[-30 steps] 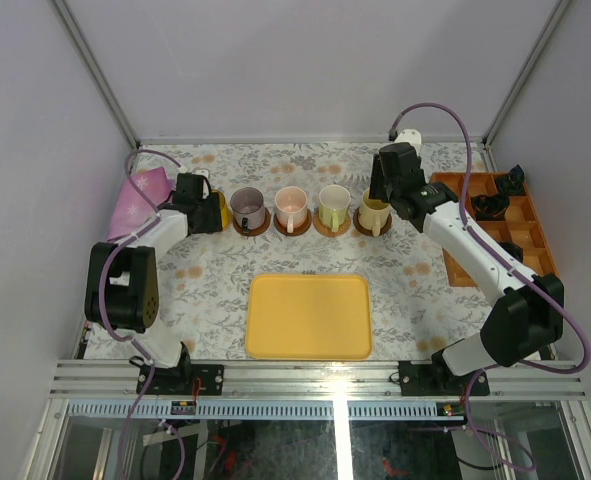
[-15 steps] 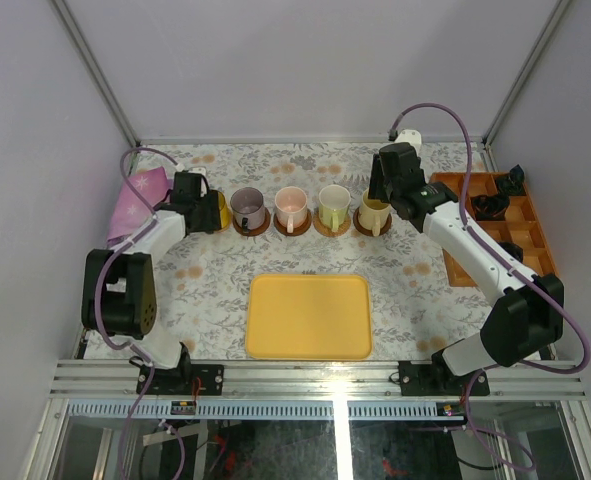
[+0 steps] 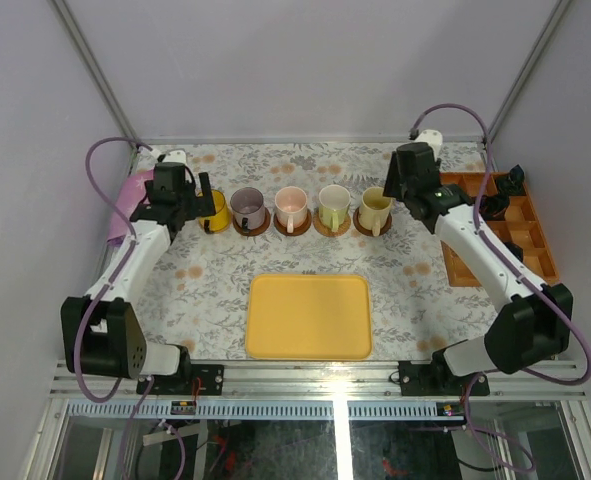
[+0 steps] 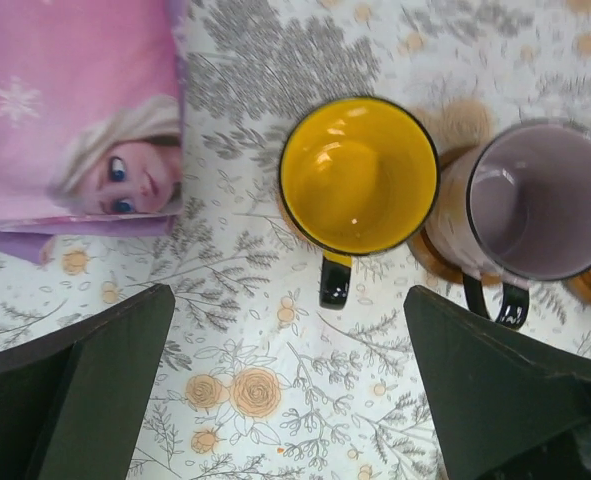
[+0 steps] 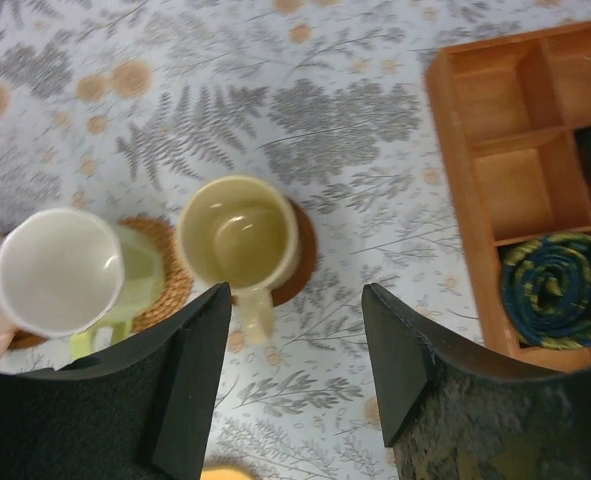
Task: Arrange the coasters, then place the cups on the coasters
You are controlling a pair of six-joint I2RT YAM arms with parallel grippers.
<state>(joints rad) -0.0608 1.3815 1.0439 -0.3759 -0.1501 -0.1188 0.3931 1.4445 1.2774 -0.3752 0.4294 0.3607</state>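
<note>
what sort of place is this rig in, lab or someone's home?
Most likely a lab robot cell dressed like a home table: a metal frame with blank walls, left arm and right arm bolted to a rail, and a flowered tablecloth with a row of mugs.

The table (image 3: 205,290) is covered with a pale cloth printed with grey ferns and orange flowers. A row of round brown coasters (image 5: 303,250) runs across its far half, each under a mug. A flat yellow tray (image 3: 309,316) lies near the front edge. An orange compartment box (image 5: 462,190) sits at the right, and a pink cartoon-print pouch (image 4: 65,110) at the far left.
</note>
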